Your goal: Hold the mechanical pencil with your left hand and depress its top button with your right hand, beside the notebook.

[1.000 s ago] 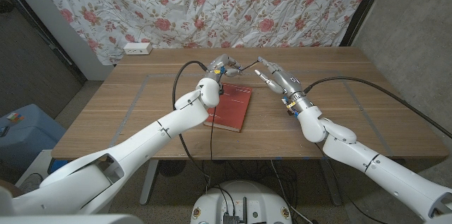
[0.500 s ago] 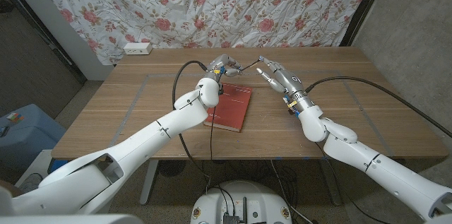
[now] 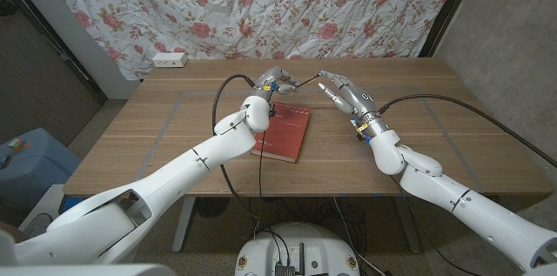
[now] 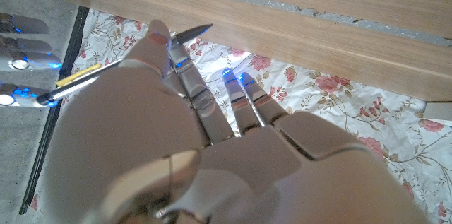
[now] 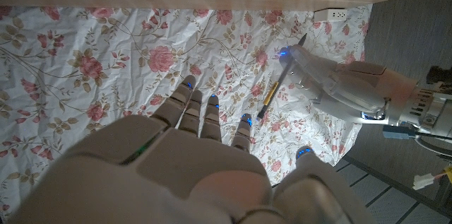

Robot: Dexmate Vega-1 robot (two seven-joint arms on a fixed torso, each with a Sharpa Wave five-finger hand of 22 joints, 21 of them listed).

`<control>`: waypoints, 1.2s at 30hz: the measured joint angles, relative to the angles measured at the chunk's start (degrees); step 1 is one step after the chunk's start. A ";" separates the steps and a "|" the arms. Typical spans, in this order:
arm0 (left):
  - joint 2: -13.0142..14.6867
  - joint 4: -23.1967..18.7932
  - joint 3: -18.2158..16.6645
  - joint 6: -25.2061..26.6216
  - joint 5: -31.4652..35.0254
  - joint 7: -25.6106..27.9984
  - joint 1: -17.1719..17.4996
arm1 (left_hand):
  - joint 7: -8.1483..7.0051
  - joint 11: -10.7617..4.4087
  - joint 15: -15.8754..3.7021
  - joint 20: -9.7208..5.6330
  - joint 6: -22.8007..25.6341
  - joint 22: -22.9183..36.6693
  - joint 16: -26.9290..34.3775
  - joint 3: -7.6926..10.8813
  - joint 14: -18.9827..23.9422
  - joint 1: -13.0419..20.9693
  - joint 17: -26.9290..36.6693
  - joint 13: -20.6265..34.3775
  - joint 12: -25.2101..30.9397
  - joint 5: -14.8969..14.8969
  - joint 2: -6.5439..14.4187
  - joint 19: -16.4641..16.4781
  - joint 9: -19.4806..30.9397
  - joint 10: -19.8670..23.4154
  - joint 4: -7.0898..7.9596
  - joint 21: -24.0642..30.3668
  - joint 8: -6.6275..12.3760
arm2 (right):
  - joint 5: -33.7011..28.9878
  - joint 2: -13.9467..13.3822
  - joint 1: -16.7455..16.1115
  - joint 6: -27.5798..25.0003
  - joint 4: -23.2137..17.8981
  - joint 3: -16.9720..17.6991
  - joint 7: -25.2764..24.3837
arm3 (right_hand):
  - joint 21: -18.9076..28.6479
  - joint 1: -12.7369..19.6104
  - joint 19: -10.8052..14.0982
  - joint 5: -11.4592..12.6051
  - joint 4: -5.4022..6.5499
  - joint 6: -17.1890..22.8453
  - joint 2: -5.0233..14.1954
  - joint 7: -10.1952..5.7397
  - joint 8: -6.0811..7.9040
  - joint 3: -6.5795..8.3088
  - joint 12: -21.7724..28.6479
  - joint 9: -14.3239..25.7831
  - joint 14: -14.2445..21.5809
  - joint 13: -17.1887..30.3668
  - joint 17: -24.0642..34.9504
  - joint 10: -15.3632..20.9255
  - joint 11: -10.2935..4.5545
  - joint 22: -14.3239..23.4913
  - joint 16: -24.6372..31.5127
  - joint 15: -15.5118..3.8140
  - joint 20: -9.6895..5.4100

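Note:
My left hand (image 3: 272, 81) is raised over the table's far middle and pinches a mechanical pencil (image 3: 298, 82), which slants out toward the right hand. The pencil (image 4: 120, 63) crosses the left hand (image 4: 176, 146) in its wrist view, dark tip up, yellow-banded end pointing at the other hand's lit fingertips (image 4: 15, 61). My right hand (image 3: 341, 96) hovers with fingers stretched, and a fingertip (image 5: 244, 120) sits right at the pencil's (image 5: 279, 83) top end; I cannot tell whether they touch. The red notebook (image 3: 284, 131) lies just in front of both hands.
A white power strip (image 3: 170, 59) lies at the table's far left edge. Black cables (image 3: 224, 95) run along both arms. A floral cloth (image 3: 261, 6) hangs behind the table. A blue bin (image 3: 26, 163) stands on the floor at the left.
The right hand has edged very slightly to the right. The left hand and the pencil have stayed put.

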 measured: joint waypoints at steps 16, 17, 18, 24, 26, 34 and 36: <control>0.13 -0.55 -0.11 0.56 0.10 0.19 0.49 | 0.00 0.00 0.00 0.00 0.00 0.00 0.00 -0.01 0.00 0.09 0.00 0.02 0.16 0.00 0.02 0.00 -0.03 0.00 0.00 0.00 -0.20 | 0.54 -0.23 -0.98 -0.50 -0.67 0.94 -1.16 | 0.00 0.00 0.00 0.00 0.24 0.00 0.00 -0.01 0.00 -0.24 0.00 -0.01 0.21 0.00 0.00 0.00 0.00 0.00 0.00 0.21 0.00; 0.15 -0.63 -0.13 0.62 0.12 0.24 0.53 | 0.00 0.00 0.00 0.00 0.00 0.00 0.00 -0.01 0.00 0.09 0.00 0.02 0.16 0.00 0.02 0.00 -0.03 0.00 0.00 0.00 -0.20 | 0.54 -0.27 -1.08 -0.59 -0.78 0.99 -1.28 | 0.00 0.00 0.00 0.00 0.24 0.00 0.00 0.00 0.00 -0.24 0.00 -0.01 0.21 0.00 0.00 0.00 0.00 0.00 0.00 0.21 0.00; 0.15 -0.63 -0.13 0.64 0.12 0.26 0.53 | 0.00 0.00 0.00 0.00 0.00 0.00 0.00 -0.01 0.00 0.01 0.00 0.02 0.16 0.00 0.10 0.00 -0.04 0.00 0.00 0.00 -0.21 | 0.54 -0.29 -1.13 -0.59 -0.83 1.02 -1.28 | 0.00 0.00 0.00 0.00 0.24 0.00 0.00 -0.01 0.00 -0.24 0.00 -0.01 0.21 0.00 -0.01 0.00 0.00 0.00 0.00 0.21 0.00; 0.18 -0.84 -0.17 0.77 0.13 0.31 0.69 | 0.00 0.00 0.00 0.00 0.00 0.00 0.00 -0.01 0.00 -0.07 0.00 0.02 0.15 0.01 0.17 0.00 -0.08 0.00 -0.01 0.00 -0.21 | 0.41 -0.42 -1.58 -0.83 -1.42 1.15 -1.71 | 0.00 0.00 0.00 0.00 0.23 0.00 0.00 -0.01 0.00 -0.24 0.00 -0.01 0.21 0.00 -0.01 0.00 0.00 0.00 0.00 0.21 0.00; 0.18 -0.84 -0.17 0.77 0.13 0.32 0.69 | 0.00 0.00 0.00 0.00 0.00 0.00 0.00 -0.01 0.00 -0.07 0.00 0.02 0.14 0.20 0.17 0.00 -0.09 0.00 -0.01 0.00 -0.22 | 0.41 -0.43 -1.69 -0.83 -1.59 1.16 -1.71 | 0.00 0.00 0.00 0.00 0.23 0.00 0.00 -0.01 0.00 -0.24 0.00 -0.01 0.21 0.00 -0.01 0.00 0.00 0.00 0.00 0.21 0.00; 0.28 -0.96 -0.20 0.77 0.13 0.36 0.78 | 0.00 0.00 0.00 0.00 0.00 0.00 0.00 -0.08 0.00 -0.14 0.00 0.02 0.10 0.20 0.23 0.00 -0.08 0.00 -0.08 0.00 -0.33 | -0.07 -0.44 -2.02 -1.05 -2.06 1.17 -2.04 | 0.00 0.00 0.00 0.00 0.23 0.00 0.00 -0.01 0.00 -0.24 0.00 -0.01 0.21 0.00 -0.01 0.00 0.00 0.00 0.00 0.21 0.00; 0.28 -0.96 -0.20 0.74 0.13 0.37 0.78 | 0.00 0.00 0.00 0.00 0.00 0.00 0.00 -0.08 0.00 -0.14 0.00 0.01 0.10 0.20 0.23 0.00 -0.07 0.00 -0.08 0.00 -0.34 | -0.07 -0.41 -2.07 -1.05 -2.20 1.10 -2.04 | 0.00 0.00 0.00 0.00 0.23 0.00 0.00 -0.01 0.00 -0.24 0.00 -0.01 0.21 0.00 -0.01 0.00 0.00 0.00 0.00 0.21 0.00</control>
